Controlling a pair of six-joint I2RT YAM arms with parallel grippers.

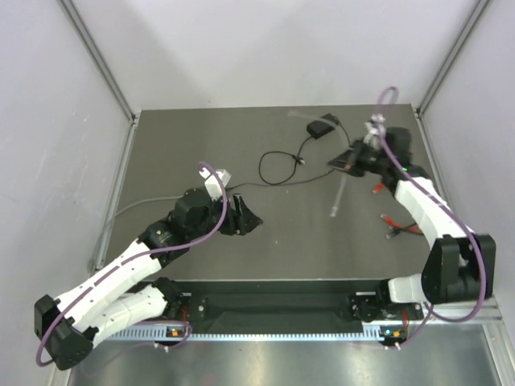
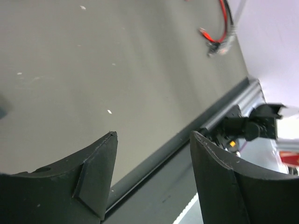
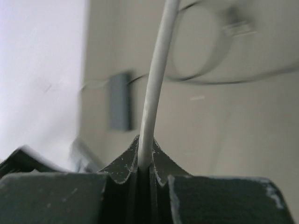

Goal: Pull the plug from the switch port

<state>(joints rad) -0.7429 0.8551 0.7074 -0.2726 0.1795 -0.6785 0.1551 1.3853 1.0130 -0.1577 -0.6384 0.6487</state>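
My right gripper is at the back right of the table, shut on a thin white cable. In the right wrist view the cable rises straight out of the closed jaws of that gripper. Its free end hangs over bare table, touching no box, and whether it carries the plug is too small to tell. The switch is hidden in every view. My left gripper hovers low at the table's middle left, open and holding nothing, and its wrist view shows the table and its front edge between the jaws of the gripper.
A small black power brick lies at the back with its thin black cord looped toward the middle. Red leads lie at the right. A grey cable runs from the left edge under my left arm.
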